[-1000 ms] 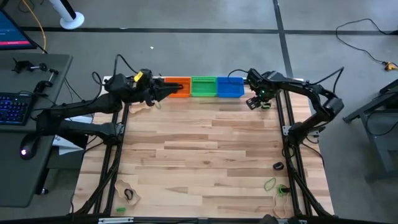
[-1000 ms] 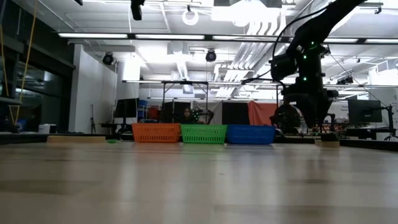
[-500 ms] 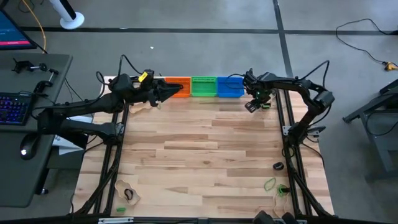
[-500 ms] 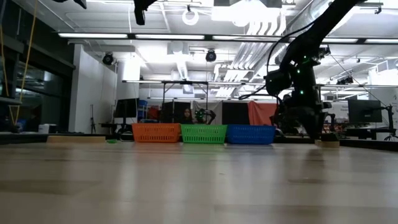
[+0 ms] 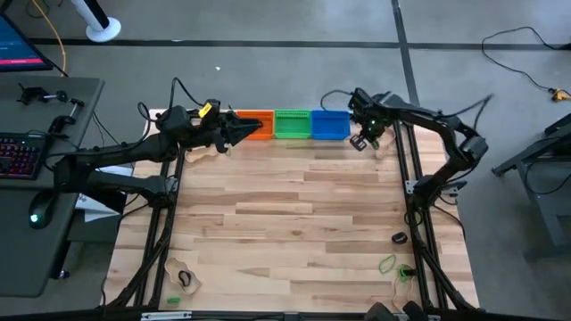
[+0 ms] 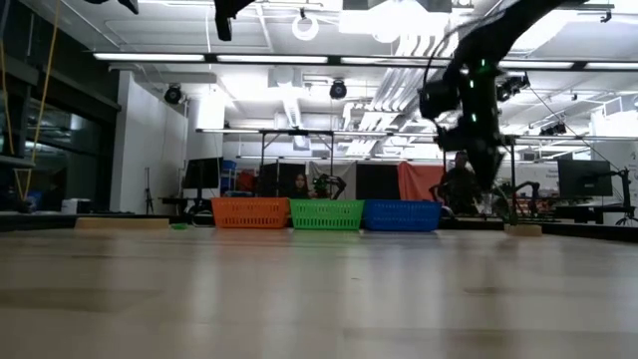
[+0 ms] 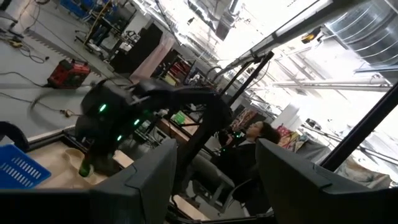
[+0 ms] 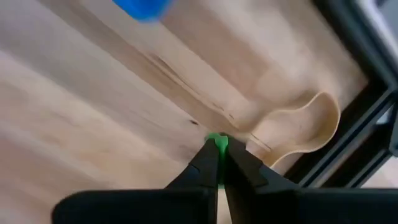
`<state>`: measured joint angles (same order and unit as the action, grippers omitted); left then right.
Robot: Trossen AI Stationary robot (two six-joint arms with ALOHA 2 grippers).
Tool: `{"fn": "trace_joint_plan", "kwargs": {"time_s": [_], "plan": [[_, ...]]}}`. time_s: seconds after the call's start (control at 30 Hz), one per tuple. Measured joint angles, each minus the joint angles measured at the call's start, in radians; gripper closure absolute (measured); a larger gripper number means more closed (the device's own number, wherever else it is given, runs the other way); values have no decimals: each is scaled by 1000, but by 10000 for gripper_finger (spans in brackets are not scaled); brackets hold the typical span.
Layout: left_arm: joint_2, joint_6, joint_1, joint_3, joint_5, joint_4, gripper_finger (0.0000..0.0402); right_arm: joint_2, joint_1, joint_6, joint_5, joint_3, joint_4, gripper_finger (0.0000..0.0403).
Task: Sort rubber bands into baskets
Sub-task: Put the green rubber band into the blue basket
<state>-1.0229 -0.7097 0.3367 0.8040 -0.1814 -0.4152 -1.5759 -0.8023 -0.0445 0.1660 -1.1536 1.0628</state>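
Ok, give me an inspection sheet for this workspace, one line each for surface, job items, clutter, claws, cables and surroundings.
Surface: wooden table, planks bare in the middle.
Job's things: orange basket, green basket and blue basket in a row at the far edge; loose rubber bands near the front right corner, more at the front left.
Clutter: curved tan piece on the table beside the right claw.
Claws: left claw open above the orange basket; right claw shut on a green rubber band, beside the blue basket.
Cables: black cables looping over both arms.
Surroundings: desk with keyboard to the left; person seated beyond the table.
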Motion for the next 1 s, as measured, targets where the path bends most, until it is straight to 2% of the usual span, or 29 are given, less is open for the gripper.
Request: {"fn": "trace_joint_plan", "kwargs": {"time_s": [0.13,0.3,0.37,0.47,0.63,0.73,0.87,1.0], "plan": [[0,10,0,0,0,0,188,53,0,-24,-151,-91,105,401],[0,24,0,0,0,1,188,65,20,-26,-272,-157,217,402],[0,26,0,0,0,0,188,65,35,-31,-332,-171,181,402],[0,26,0,0,0,2,188,65,57,-78,-367,-174,15,402],[0,26,0,0,0,20,188,6,55,-196,-322,-174,-313,402],[0,17,0,0,1,31,188,-55,37,-242,-276,-174,-440,402],[0,-3,0,0,1,30,188,-143,20,-270,-209,-174,-438,402],[0,-3,-2,0,0,31,188,-201,16,-266,-184,-174,-398,402]]}}
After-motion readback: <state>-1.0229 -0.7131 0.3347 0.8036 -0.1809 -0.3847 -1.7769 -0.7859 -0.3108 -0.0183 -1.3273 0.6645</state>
